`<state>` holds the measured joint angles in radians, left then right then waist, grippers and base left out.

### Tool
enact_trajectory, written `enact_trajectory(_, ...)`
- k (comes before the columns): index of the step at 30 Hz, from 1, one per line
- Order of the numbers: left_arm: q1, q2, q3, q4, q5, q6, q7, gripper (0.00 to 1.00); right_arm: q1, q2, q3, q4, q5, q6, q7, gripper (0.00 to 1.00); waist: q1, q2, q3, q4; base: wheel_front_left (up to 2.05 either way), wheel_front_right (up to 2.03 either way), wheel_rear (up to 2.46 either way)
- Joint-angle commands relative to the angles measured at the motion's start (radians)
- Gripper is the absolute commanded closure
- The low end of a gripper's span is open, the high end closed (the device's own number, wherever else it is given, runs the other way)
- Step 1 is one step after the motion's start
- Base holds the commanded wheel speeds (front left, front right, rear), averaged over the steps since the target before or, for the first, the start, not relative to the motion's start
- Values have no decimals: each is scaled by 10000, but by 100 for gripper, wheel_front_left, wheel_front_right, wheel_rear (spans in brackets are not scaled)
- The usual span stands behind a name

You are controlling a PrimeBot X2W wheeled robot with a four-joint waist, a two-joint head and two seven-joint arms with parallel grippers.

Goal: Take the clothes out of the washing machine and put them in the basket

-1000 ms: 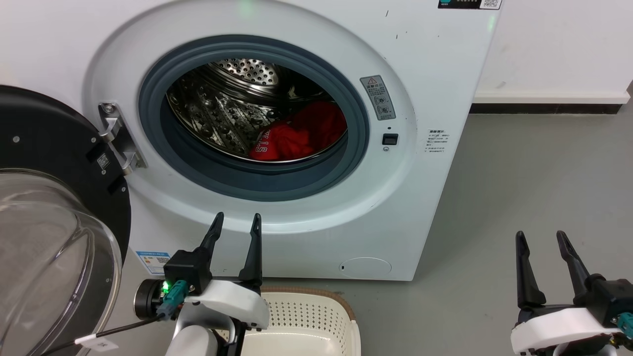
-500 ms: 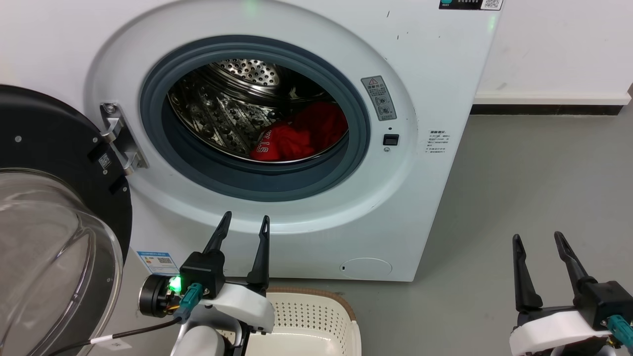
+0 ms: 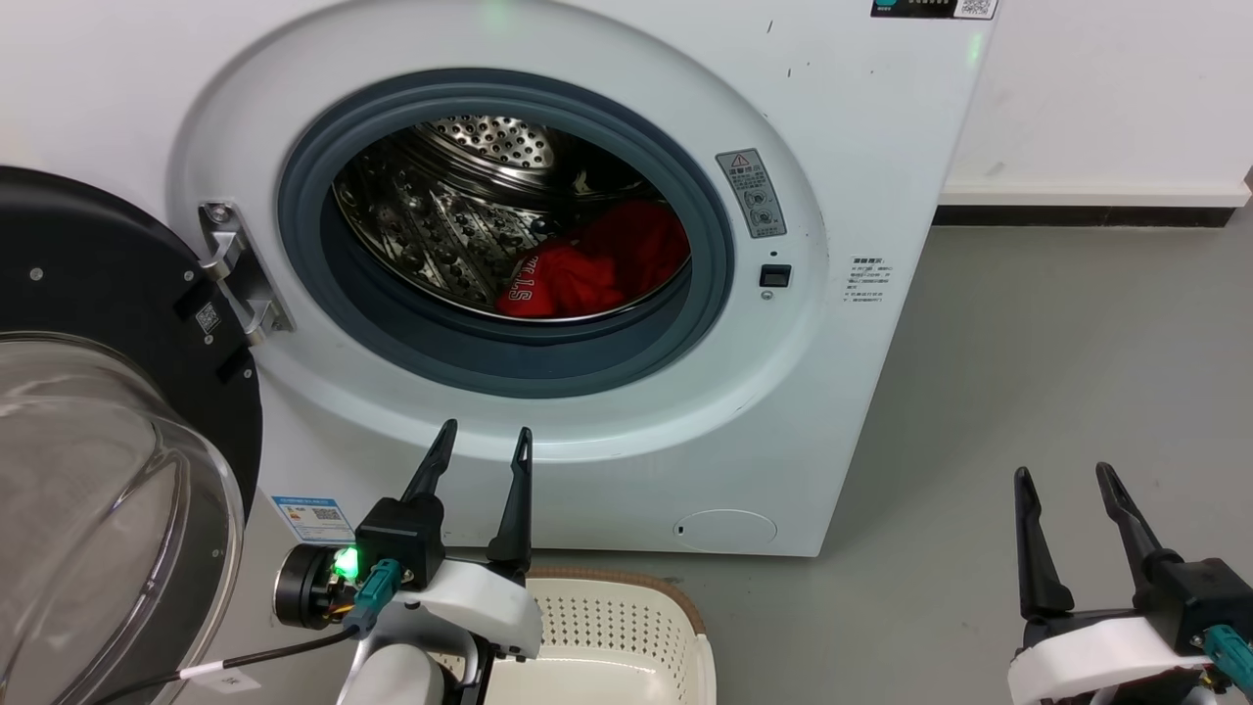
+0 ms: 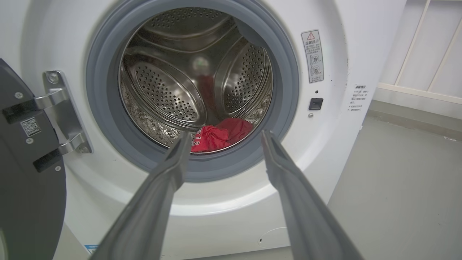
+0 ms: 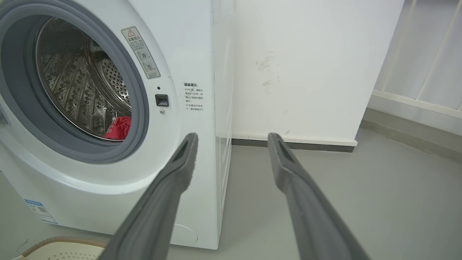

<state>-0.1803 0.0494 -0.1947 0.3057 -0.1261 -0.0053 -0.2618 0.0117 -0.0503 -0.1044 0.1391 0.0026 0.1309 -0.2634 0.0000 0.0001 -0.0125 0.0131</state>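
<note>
The left claw (image 3: 487, 431), its tips apart, points up toward the open porthole (image 3: 509, 364) of the washing machine (image 3: 861, 147), just above the basket (image 3: 626, 619), which the lower picture edge cuts off. The right claw (image 3: 1063, 472), also apart, stands over the grey floor (image 3: 1028, 343). The red clothes (image 3: 587, 266) lie low in the drum (image 3: 431, 215).

Red clothes (image 3: 597, 264) lie bunched at the bottom of the drum (image 3: 440, 215) of a white washer (image 3: 861, 147), its door (image 3: 108, 284) swung wide to the left. The left gripper (image 3: 487, 428), fingers parted, points up just below the porthole (image 3: 509, 367), above a cream basket (image 3: 607, 627). The right gripper (image 3: 1064, 471), likewise parted, hangs over the grey floor (image 3: 1028, 372), well right of the washer.
</note>
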Motion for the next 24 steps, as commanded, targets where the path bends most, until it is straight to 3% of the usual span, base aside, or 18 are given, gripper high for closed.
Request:
enact_trajectory(1,-82,16,8,14,-20,27,-47,0,23,2,-3,30,32,-3,-20,0,0,-1,4,7,0,0,0)
enact_trajectory(13,-244,16,37,45,16,95,-47,0,-95,2,13,-103,143,-3,-20,0,0,-1,242,26,0,0,0)
enact_trajectory(24,-1483,14,158,212,102,431,-38,0,-793,2,28,-746,267,-3,-20,0,0,-1,1695,-179,0,0,0)
